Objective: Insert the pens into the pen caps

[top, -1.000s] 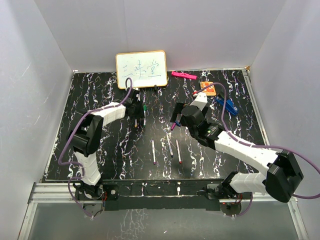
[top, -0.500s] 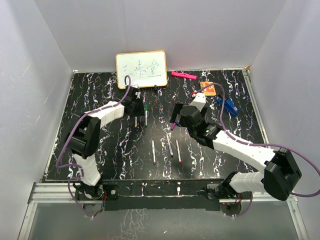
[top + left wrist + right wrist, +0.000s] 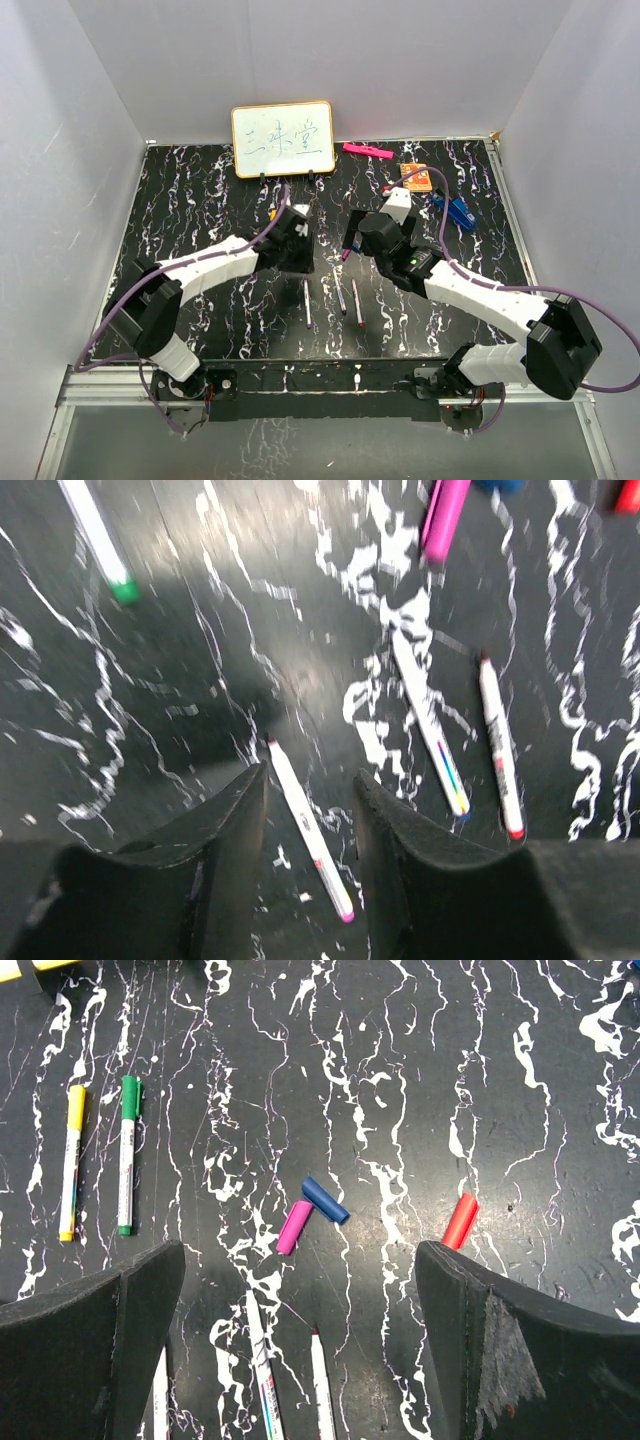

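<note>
Whiteboard (image 3: 283,138), pink marker (image 3: 367,151), orange card (image 3: 417,177)

A thin white pen with a pink tip (image 3: 305,845) lies on the black marbled surface (image 3: 180,650) below the left end effector (image 3: 310,778), in line with the gap between its fingers (image 3: 230,860). Two more thin white pens (image 3: 428,730) lie side by side just to its right. Just beyond the right end effector (image 3: 300,1250), a magenta plastic cap (image 3: 294,1227) touches a blue plastic cap (image 3: 325,1200). A red plastic cap (image 3: 460,1220) lies apart to the right. A yellow-capped white pen (image 3: 70,1160) and a green-capped white pen (image 3: 126,1155) lie side by side well to the left.
</note>
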`<control>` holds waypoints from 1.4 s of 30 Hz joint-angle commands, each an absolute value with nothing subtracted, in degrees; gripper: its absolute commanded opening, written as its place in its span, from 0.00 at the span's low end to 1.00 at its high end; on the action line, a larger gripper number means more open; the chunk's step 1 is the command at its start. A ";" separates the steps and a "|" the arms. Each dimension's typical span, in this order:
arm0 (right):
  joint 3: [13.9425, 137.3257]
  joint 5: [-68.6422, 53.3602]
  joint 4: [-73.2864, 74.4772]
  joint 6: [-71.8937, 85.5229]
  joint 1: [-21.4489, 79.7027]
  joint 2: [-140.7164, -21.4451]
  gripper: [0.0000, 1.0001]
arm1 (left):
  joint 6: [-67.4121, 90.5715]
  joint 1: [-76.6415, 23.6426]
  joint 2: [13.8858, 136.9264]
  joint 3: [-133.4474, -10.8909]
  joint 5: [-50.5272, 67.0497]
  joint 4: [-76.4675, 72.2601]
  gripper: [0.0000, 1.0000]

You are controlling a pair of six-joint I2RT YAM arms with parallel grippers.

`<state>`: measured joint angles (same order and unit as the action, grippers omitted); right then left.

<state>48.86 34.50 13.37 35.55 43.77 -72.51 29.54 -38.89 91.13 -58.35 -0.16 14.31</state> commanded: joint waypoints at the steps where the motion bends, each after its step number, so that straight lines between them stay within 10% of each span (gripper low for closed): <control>1: 47.16 32.99 8.48 32.79 43.77 -69.51 0.98 | 32.88 -43.98 88.63 -56.61 -3.67 20.98 0.39; 35: 42.78 31.57 3.76 31.81 43.69 -64.71 0.98 | 41.84 -56.79 95.90 -53.48 -11.76 28.92 0.47; 42: 42.98 31.77 4.22 32.16 43.72 -65.10 0.98 | 40.39 -54.51 97.75 -51.63 -14.08 28.77 0.27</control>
